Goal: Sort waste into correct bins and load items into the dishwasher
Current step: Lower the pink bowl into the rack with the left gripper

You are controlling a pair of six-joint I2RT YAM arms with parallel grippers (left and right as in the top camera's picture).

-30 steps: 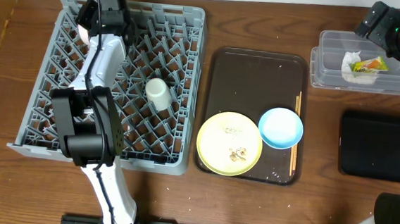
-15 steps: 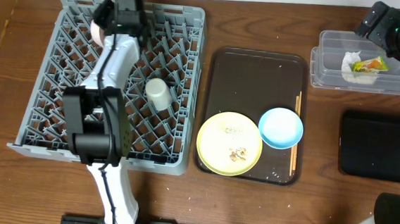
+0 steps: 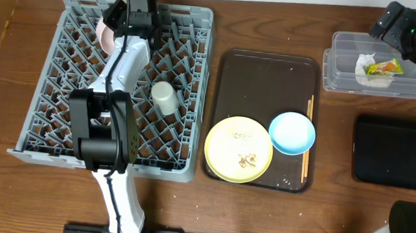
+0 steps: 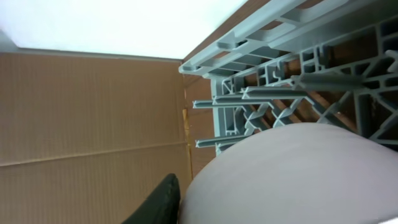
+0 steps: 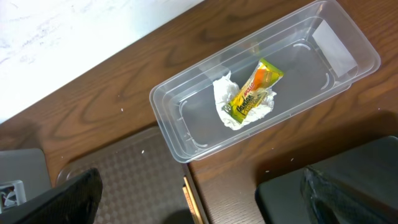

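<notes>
From above, the pink bowl (image 3: 105,34) and white cup (image 3: 164,97) are in the grey rack (image 3: 63,84), with the left pincer (image 3: 136,16) at the bowl. The yellow plate (image 3: 238,149) with crumbs (image 3: 247,160), the blue bowl (image 3: 292,133) and the chopsticks (image 3: 307,142) wait outside. The left wrist view shows only part of the bowl, so I cannot tell its grip. In the right wrist view, the right pincer (image 5: 199,202) is open and empty over the tub (image 5: 168,124) with the tissue (image 5: 225,102) and wrapper (image 5: 254,92), whose writing is too small to read.
</notes>
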